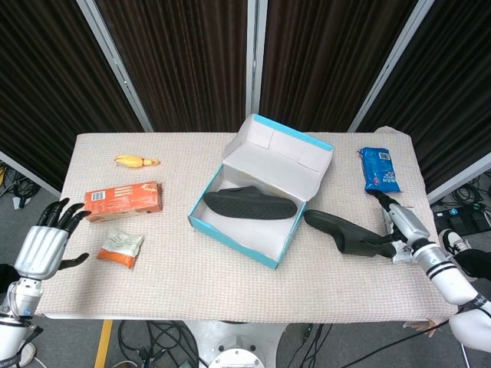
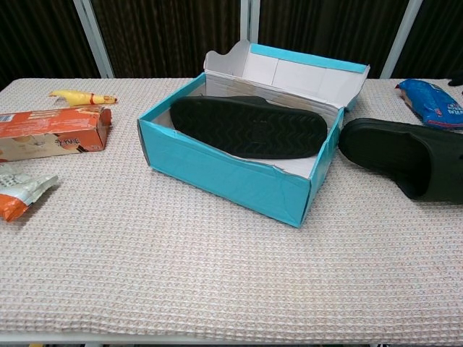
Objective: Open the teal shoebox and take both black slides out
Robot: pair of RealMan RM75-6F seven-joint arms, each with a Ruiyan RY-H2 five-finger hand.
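The right hand [image 1: 399, 226] rests at the heel end of one black slide [image 1: 343, 231], which lies flat on the table [image 1: 192, 268] just right of the teal shoebox [image 1: 253, 201]; its open fingers do not grip the slide. The other black slide [image 1: 250, 204] lies sole-up inside the open box. The left hand [image 1: 46, 245] hovers off the table's left edge, fingers spread and empty, near an orange carton [image 1: 123, 200] whose print is too small to read.
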